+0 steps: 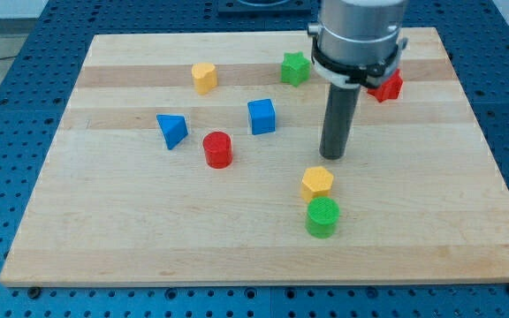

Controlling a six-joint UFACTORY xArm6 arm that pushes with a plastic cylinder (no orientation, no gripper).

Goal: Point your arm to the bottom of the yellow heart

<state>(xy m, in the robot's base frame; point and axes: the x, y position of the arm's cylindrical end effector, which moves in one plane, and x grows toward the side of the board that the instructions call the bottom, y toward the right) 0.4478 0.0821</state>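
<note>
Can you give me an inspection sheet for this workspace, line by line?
Surface: pale wooden board, flat, on a blue perforated table.
Job's things: yellow heart block near the view's top left, untouched.
Clutter: green star block, blue cube, blue triangular block, red cylinder, yellow hexagonal block, green cylinder, red block partly hidden behind the arm.
Hand: none; my tip sits right of the blue cube, above the yellow hexagonal block, far from the heart.
Cables: a thin dark one at the far upper left, off the table.
Surroundings: grey floor at the upper left, something red at the upper right edge, a dark fixture at the top edge.

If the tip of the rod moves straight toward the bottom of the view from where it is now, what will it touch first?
Probably the yellow hexagonal block, just below my tip and slightly left. The green cylinder lies below it. Depth is uncertain, so my tip might only graze the yellow block's right edge.
</note>
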